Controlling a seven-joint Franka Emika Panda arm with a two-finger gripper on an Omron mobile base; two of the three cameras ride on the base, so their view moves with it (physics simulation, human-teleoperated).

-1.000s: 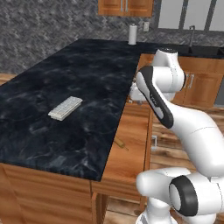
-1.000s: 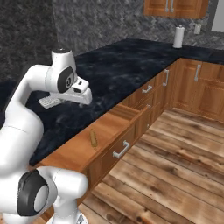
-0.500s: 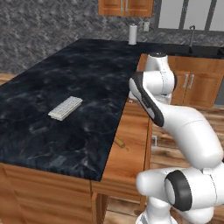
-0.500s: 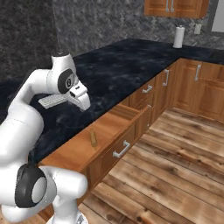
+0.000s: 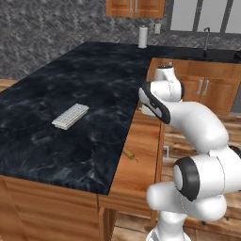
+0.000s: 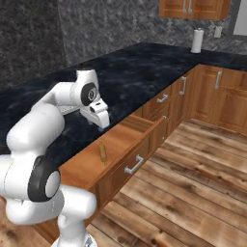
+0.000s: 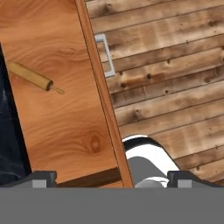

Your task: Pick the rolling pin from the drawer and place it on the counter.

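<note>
The rolling pin lies on the bottom of the pulled-out drawer, close to the counter side. In the hand view the rolling pin is at the upper left on the drawer floor. My gripper hangs open and empty above the drawer's far part, pointing down, well apart from the pin. The black marble counter stretches to the left of the drawer.
A flat whitish ridged block lies on the counter well away from the drawer side. A white paper towel roll stands at the counter's far end. Plank floor lies beyond the drawer front and its metal handle.
The arm has swung the hand from the counter's edge out and down over the open drawer. The jaws stay open. The pin and the block have not moved.
</note>
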